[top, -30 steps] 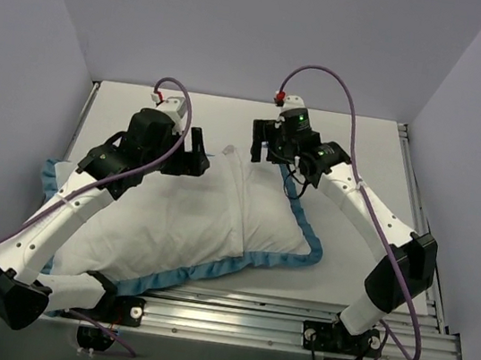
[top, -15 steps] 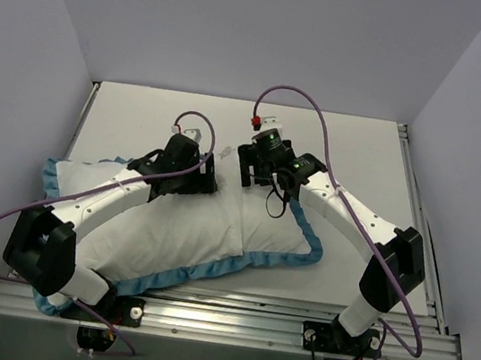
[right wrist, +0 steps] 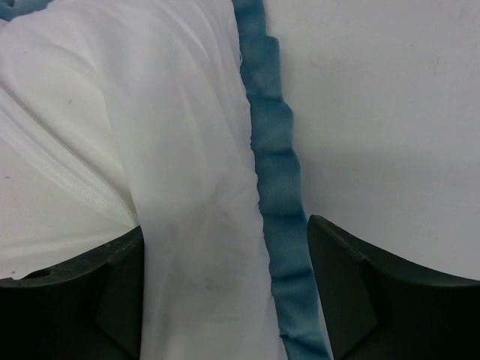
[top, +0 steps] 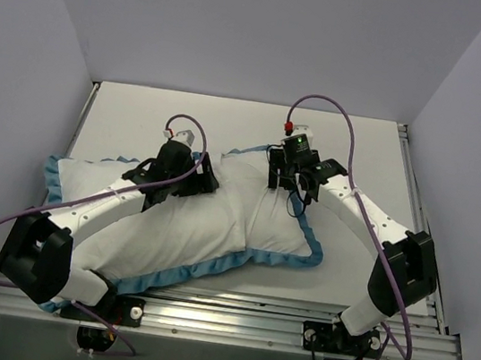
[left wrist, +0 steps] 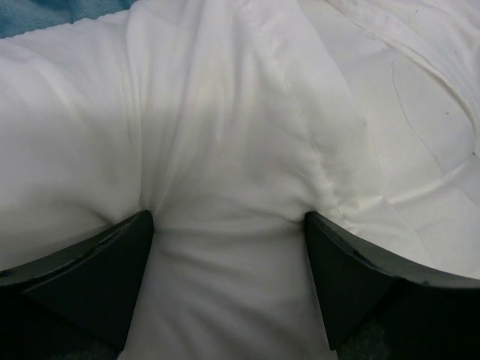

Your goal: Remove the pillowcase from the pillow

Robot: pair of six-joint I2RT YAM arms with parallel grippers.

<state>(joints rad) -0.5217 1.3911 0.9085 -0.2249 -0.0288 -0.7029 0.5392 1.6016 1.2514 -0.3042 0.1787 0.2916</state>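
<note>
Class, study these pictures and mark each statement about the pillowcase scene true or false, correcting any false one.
1. The left end effector presses open fingers into white fabric. True.
2. The pillowcase has a red ruffled edge. False: the ruffled edge is teal-blue.
3. The ruffled edge lies between the fingers of the right end effector. True.
4. The pillowcase hangs in the air, clear of the table. False: it lies on the table.
</note>
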